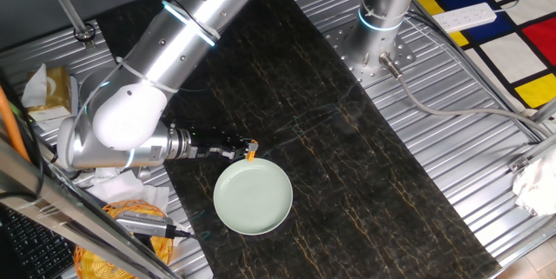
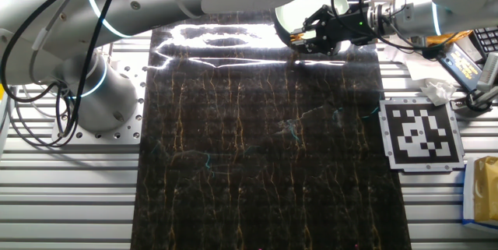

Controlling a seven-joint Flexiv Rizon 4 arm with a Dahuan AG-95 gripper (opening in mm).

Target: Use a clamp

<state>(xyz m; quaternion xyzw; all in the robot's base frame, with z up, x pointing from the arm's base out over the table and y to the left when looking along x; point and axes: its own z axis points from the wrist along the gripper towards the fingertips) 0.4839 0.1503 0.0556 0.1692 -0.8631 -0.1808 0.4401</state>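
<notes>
The pale green plate (image 1: 253,197) lies on the dark marble-patterned mat (image 1: 347,140) near its front left edge. My gripper (image 1: 246,150) reaches in from the left and is shut on the tiny orange-yellow clamp (image 1: 252,149), holding it right at the plate's far rim. In the other fixed view the gripper (image 2: 305,38) is at the near rim of the plate (image 2: 323,1), which the arm partly hides. There the clamp (image 2: 297,40) shows only as a small orange speck at the fingertips. I cannot tell whether the clamp touches the rim.
The arm's base (image 1: 382,49) stands on the metal table at the back. A white power strip (image 1: 465,16) lies on a coloured floor mat. Cables and yellow clutter (image 1: 130,218) sit at the left. A white cloth (image 1: 534,183) lies at the right. A printed marker tag (image 2: 420,132) lies beside the mat.
</notes>
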